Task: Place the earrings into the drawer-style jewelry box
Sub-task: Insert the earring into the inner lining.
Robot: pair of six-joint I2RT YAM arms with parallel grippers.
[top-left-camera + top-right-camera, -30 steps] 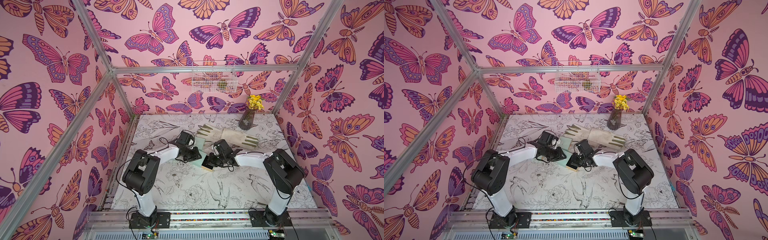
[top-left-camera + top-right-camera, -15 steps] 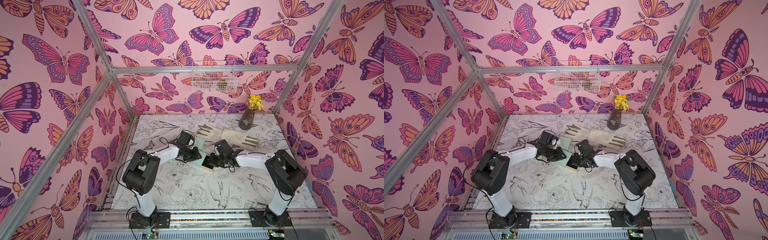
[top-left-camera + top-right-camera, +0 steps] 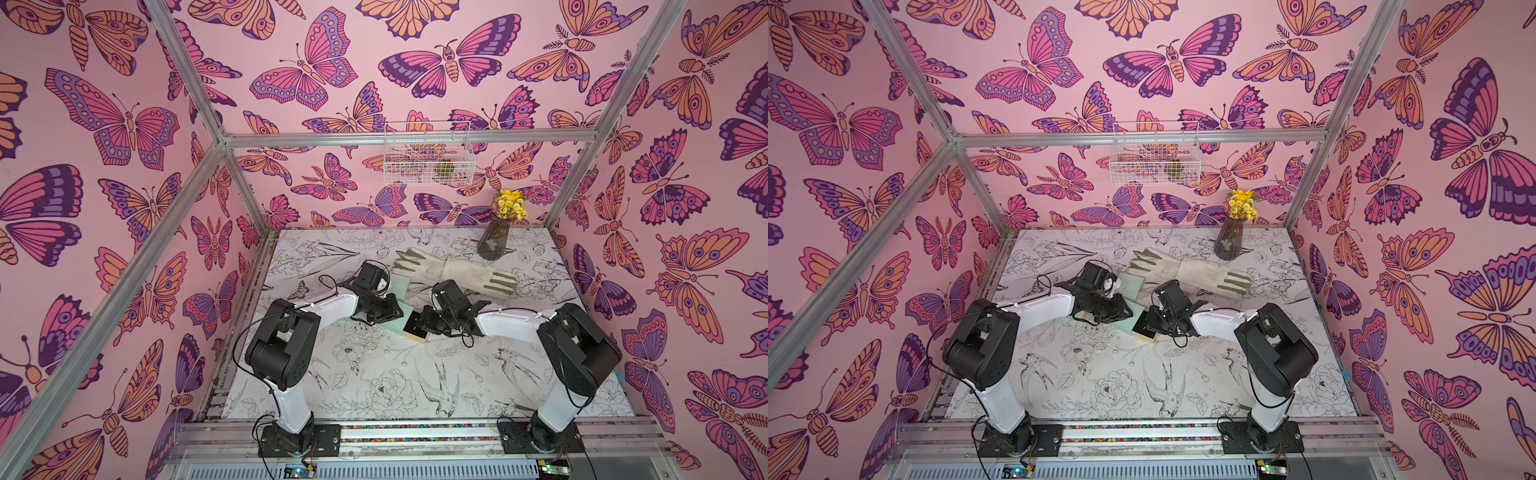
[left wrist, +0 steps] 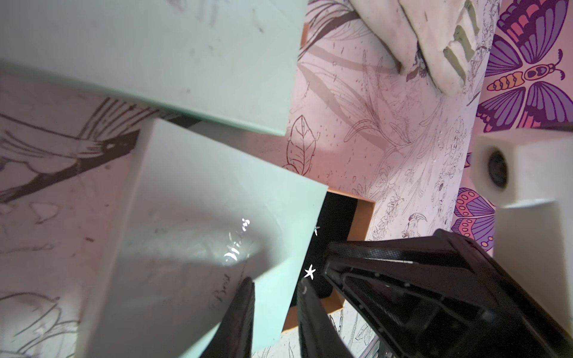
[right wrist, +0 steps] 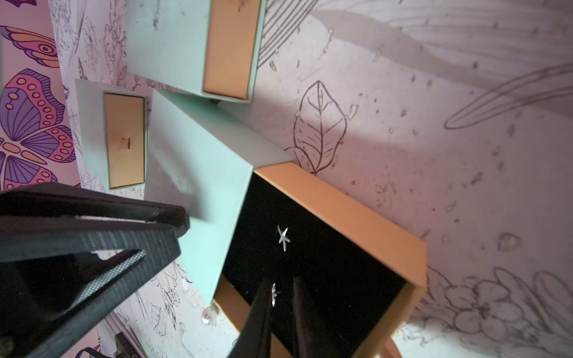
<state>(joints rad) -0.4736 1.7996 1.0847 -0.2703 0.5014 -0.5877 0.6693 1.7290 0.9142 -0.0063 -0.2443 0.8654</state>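
Butterfly walls ringed a table [image 3: 374,374] printed with birds and flowers. On it lay the box [image 3: 397,326], its drawer [image 5: 356,210] pulled out of the mint sleeve [image 5: 210,198]. The left gripper [image 4: 276,288] hung part open over the sleeve's top. The right gripper [image 5: 280,282] hung low over the drawer's black lining, jaws a little apart. One star earring [image 5: 274,293] sat on the lining below the fingers. Its twin [image 5: 282,238] also lay on the lining. Two spare boxes [image 5: 173,40] nearby were shut, their contents hidden.
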